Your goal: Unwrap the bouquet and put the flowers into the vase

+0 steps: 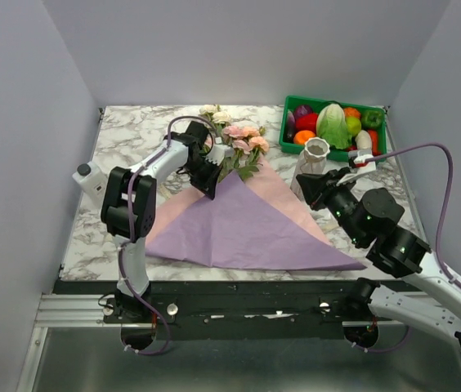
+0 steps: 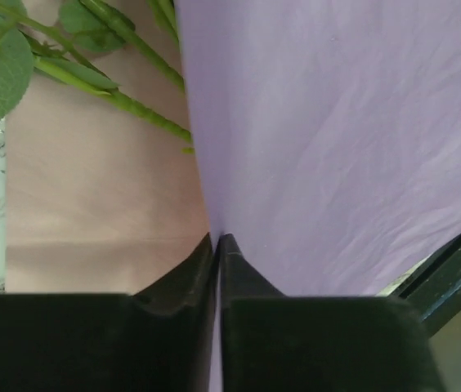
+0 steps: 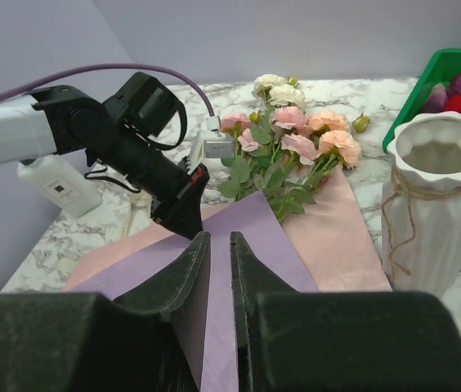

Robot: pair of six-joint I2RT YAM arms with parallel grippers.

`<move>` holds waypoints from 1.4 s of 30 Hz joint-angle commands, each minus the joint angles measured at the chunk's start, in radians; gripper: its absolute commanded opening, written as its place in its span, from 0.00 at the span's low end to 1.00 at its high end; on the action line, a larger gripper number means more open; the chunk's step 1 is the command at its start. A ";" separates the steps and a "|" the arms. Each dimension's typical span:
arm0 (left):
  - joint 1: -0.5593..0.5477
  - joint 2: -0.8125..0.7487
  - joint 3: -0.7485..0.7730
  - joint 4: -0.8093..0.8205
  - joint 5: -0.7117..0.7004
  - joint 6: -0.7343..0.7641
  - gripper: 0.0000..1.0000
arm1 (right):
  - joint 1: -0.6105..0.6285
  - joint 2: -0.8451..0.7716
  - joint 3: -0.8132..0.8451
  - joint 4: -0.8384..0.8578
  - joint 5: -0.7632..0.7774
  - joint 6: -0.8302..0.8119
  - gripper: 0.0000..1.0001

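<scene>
Pinching the spread lilac paper (image 1: 247,233), left gripper (image 2: 217,238) is clenched (right gripper (image 3: 220,237): cannot tell); roses (image 1: 245,139) lie exposed.

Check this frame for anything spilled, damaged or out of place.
Nothing stands out. The vase stands upright, the vegetables sit inside the green crate, and the flowers look intact. The lilac paper lies spread loosely over their stems, its edge pinched by the left gripper, which fits the unwrapping.
</scene>
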 commanded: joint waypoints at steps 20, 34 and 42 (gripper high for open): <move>-0.213 -0.580 -0.104 -0.628 0.418 0.671 0.02 | -0.022 0.141 0.071 -0.022 0.006 -0.007 0.17; -0.459 -0.890 -0.320 -0.632 0.297 0.668 0.60 | -0.021 0.345 -0.016 -0.006 -0.393 0.077 0.15; -0.467 -0.914 -0.053 -0.630 0.315 0.647 0.73 | 0.226 0.388 -0.068 -0.173 -0.399 0.073 0.04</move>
